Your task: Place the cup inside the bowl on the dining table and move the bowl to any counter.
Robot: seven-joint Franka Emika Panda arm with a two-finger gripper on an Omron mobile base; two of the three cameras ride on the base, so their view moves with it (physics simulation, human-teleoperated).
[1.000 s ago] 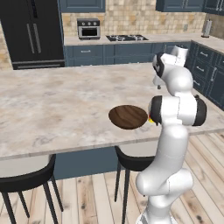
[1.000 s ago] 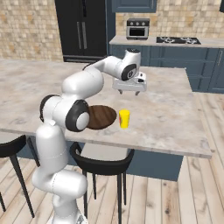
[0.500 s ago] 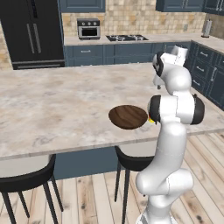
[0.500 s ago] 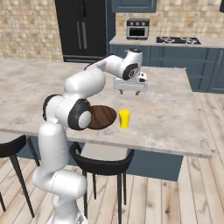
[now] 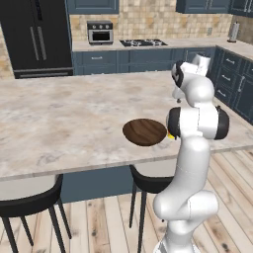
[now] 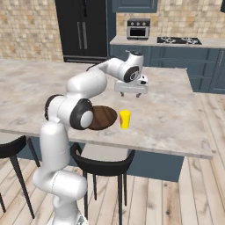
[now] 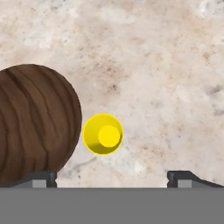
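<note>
The cup [image 6: 125, 119] stands upright on the dining table [image 6: 176, 110], one yellow cup just beside one brown bowl [image 6: 102, 117] at the cup's 9 o'clock, not touching it. My gripper [image 6: 131, 93] hangs above the table beyond them, jaws wide apart and holding nothing. Looking down through the hand camera, I see the cup's [image 7: 103, 134] open mouth and the bowl's [image 7: 35, 122] wood grain. From the left side my arm hides most of the cup. I can read no writing anywhere.
</note>
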